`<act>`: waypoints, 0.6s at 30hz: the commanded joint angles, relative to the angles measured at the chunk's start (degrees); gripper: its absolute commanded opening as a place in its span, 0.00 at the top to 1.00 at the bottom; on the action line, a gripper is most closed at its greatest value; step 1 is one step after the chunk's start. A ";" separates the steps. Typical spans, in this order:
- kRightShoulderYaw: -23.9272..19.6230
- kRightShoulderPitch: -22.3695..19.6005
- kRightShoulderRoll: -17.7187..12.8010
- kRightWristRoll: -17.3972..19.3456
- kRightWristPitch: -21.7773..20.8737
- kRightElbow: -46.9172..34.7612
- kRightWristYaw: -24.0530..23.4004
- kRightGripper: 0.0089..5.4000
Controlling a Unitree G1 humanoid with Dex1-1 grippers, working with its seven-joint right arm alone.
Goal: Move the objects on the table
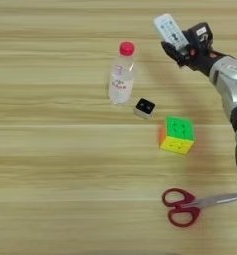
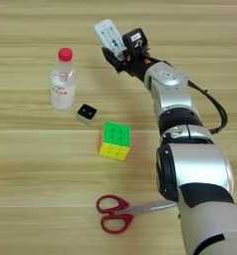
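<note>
- Tool [image 2: 121,56]: black two-fingered unit on the right arm [image 2: 168,87], at the far side of the bench [image 1: 51,164]. Fingers closed around the lower end of the remote control [image 1: 170,31]; the white body slants up and to the left, out of the grip.
- Remote control: white, rectangular, rows of small buttons facing up; its free end is in the air, clear of the bench.
- View differences: the right eye view shows the whole silver forearm, elbow joint, a black cable looping off its right side, and the upper arm filling the lower right corner. The left eye view shows only the tool, wrist and a strip of forearm at the right edge, and the scissor blades are cut off by that edge.
- Puzzle cube [image 1: 177,134]: green top, yellow front, orange left side; resting on the bench, well nearer the robot than the tool, untouched.
- Scissors [image 1: 187,205]: red handles to the left, steel blades pointing right; lying flat, nearest the robot, well apart from the tool.
- Bottle [image 1: 121,74]: clear, red cap, standing left of the tool.
- Small cube [image 1: 145,107]: white, black top, just beside the bottle's base.
</note>
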 commanded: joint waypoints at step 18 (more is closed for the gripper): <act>4.15 -4.69 -2.26 -5.32 2.10 6.22 3.90 0.46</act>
